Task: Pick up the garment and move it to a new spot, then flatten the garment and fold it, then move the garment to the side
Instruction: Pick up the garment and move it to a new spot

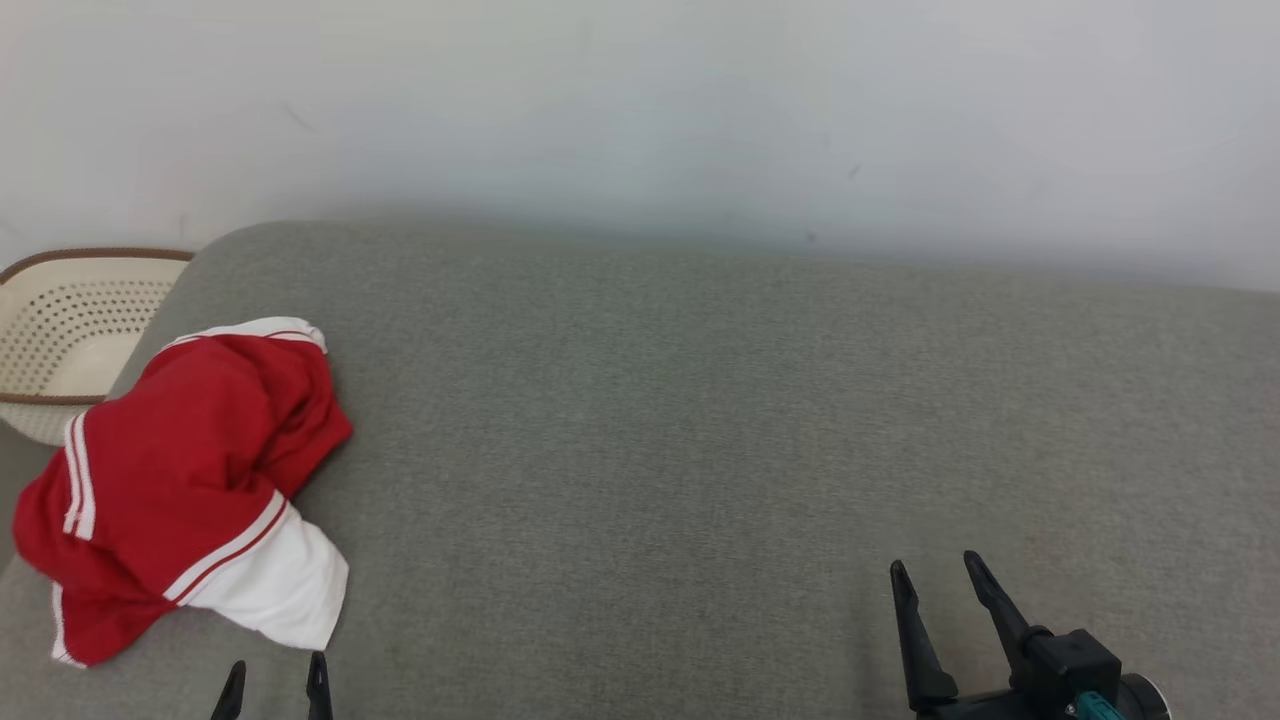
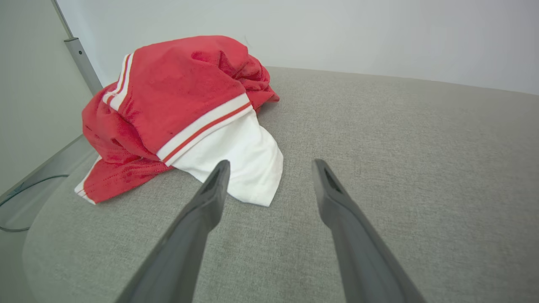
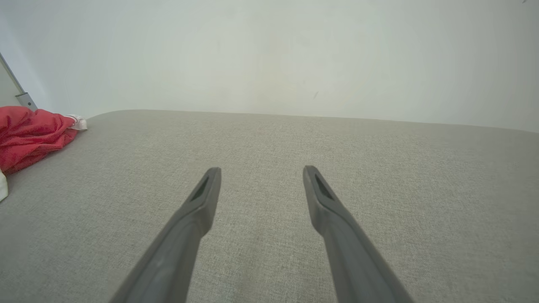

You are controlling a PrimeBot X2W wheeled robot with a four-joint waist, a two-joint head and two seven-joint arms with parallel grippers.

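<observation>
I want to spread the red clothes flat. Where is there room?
The grey surface is bare from the garment across to the right gripper and back to the wall. Crowded at the left: garment, basket, left gripper.

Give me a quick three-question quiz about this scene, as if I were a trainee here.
1. True or false: the red and white garment lies neatly folded.
2. Which is nearer the garment? A. left pincer B. right pincer
3. What do the two pincers hold?
Key: 1. False, it lies crumpled. 2. A. 3. Nothing; both stand open.
</observation>
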